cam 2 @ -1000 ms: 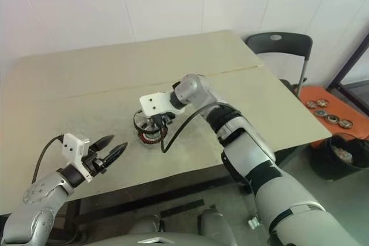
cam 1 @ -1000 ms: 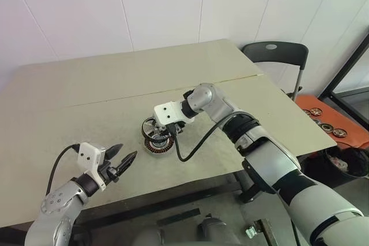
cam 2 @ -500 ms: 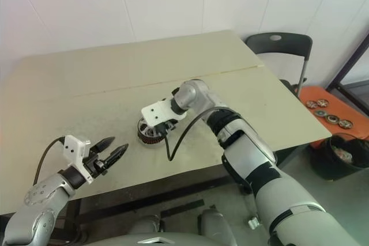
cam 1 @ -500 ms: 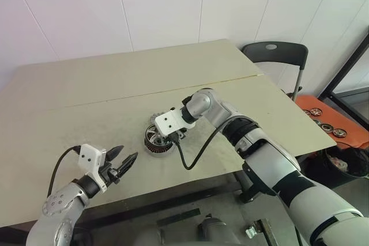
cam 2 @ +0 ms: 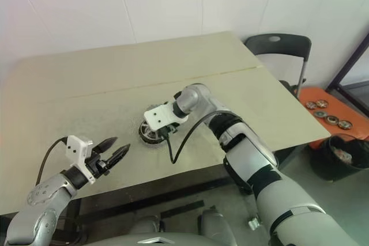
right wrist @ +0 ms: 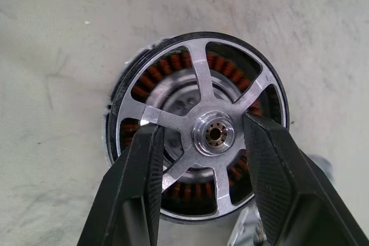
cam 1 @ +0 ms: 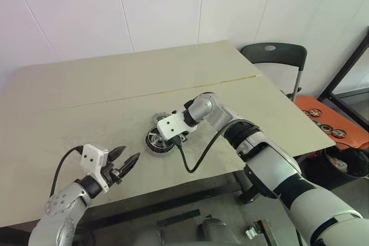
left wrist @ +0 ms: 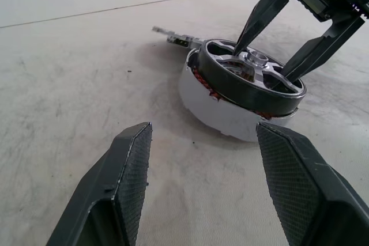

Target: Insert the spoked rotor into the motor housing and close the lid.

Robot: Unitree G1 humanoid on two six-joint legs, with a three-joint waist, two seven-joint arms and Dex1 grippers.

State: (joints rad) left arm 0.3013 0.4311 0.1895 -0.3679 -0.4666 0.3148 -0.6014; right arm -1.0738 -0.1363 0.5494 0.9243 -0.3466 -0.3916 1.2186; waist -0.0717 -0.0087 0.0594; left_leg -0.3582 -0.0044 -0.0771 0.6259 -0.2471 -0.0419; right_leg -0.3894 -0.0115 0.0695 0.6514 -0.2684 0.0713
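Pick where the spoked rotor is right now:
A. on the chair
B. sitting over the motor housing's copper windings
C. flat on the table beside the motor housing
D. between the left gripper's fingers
B: in the right wrist view the spoked rotor sits over the motor housing, copper windings showing between its spokes.

The two head views look forward and down from above the table's [cam 1: 69, 90] near edge, taking in the whole top and both arms. The left wrist view sits low and close over the tabletop, facing the motor housing [left wrist: 228, 116]; the right wrist view looks steeply down, very close, on the spoked rotor [right wrist: 202, 128], which all views share.
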